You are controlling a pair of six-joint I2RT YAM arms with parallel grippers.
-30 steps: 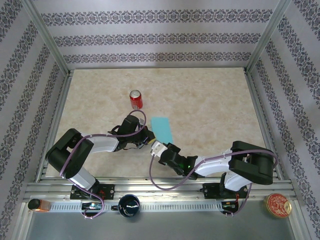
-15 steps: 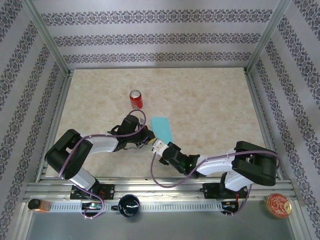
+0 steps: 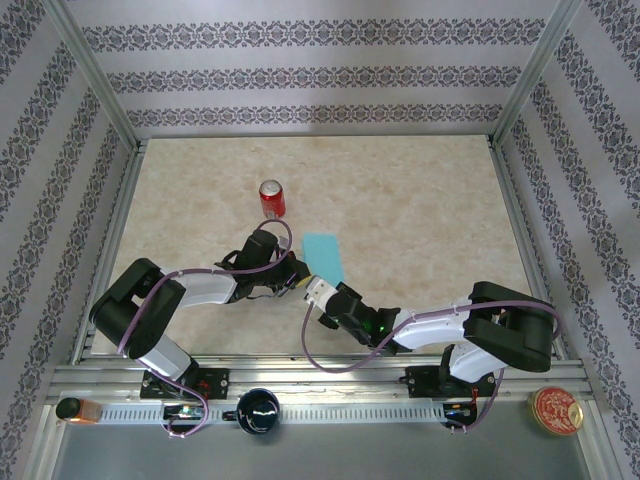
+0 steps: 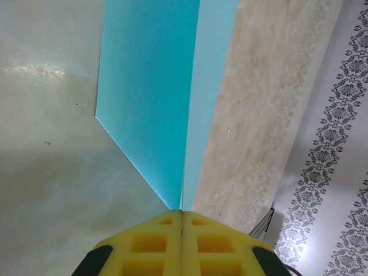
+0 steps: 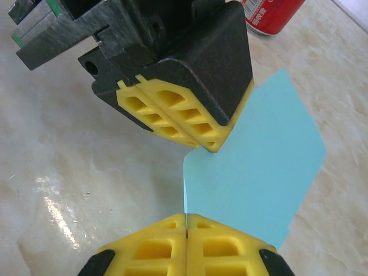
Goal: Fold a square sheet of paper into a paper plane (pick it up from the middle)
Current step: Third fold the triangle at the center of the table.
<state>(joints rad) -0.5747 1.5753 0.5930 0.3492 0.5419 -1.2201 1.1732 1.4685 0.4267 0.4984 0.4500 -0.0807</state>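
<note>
The blue paper (image 3: 325, 257) lay in the same place as a second before, near the middle of the table (image 3: 420, 200), a narrow slanted strip with its near end between the two arms. The red can (image 3: 272, 199) stood upright beyond it to the left, well apart from it, and had not moved either.

The left gripper (image 4: 182, 214) had held its pose. Its yellow fingers were pressed flat together, and the pointed near end of the paper ran straight into the seam between them. From its wrist camera the paper showed a long centre crease, with a deeper blue panel on the left and a paler one on the right.

There was little change in the right arm. From above, its wrist, forearm and shoulder had hardly shifted. The right gripper (image 5: 187, 218) was closed as well, and the straight near edge of the paper dropped into the line where its two fingers met. In that wrist view the tips of the left gripper sat just above, pinching the neighbouring corner of the paper, so the two grips were very close together on the same end.

Whether the far end of the paper rested on the table could not be told.
</note>
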